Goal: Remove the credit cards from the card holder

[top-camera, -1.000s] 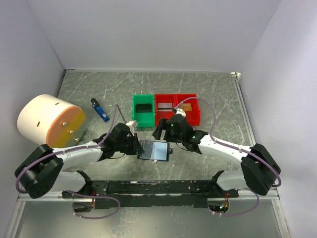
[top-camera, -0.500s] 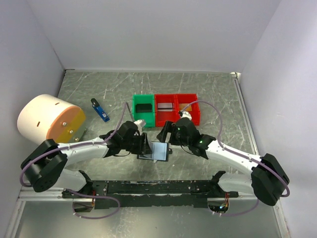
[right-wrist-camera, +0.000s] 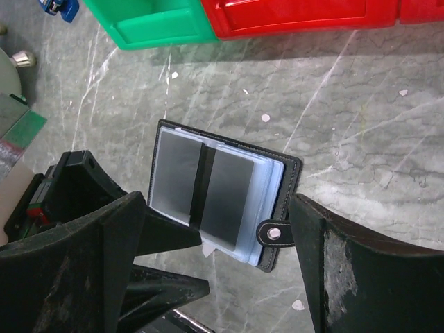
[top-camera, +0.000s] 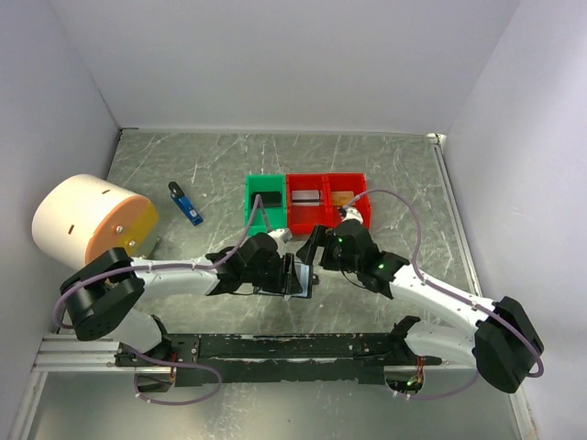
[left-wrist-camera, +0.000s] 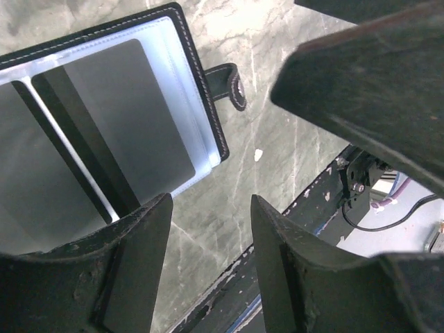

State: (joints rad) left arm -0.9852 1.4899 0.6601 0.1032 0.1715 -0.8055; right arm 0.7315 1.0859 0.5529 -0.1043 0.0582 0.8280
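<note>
Lying open, card holder (left-wrist-camera: 125, 118) sits just beside left pincer (left-wrist-camera: 208, 232).

- From above, the card holder (top-camera: 300, 279) lies mostly under the left gripper (top-camera: 281, 274) and right gripper (top-camera: 311, 258). Only a pale sliver and a black edge show.
- On the left wrist camera it runs off the left edge, and its near part is behind one finger (left-wrist-camera: 125, 270). A dark shape (left-wrist-camera: 374, 90) at upper right is a finger of the right gripper.
- On the right wrist camera the top edge cuts off the green bin (right-wrist-camera: 156, 24) and red bin (right-wrist-camera: 298, 14).
- The credit cards (right-wrist-camera: 229, 198) show plain grey; no print is legible.
</note>
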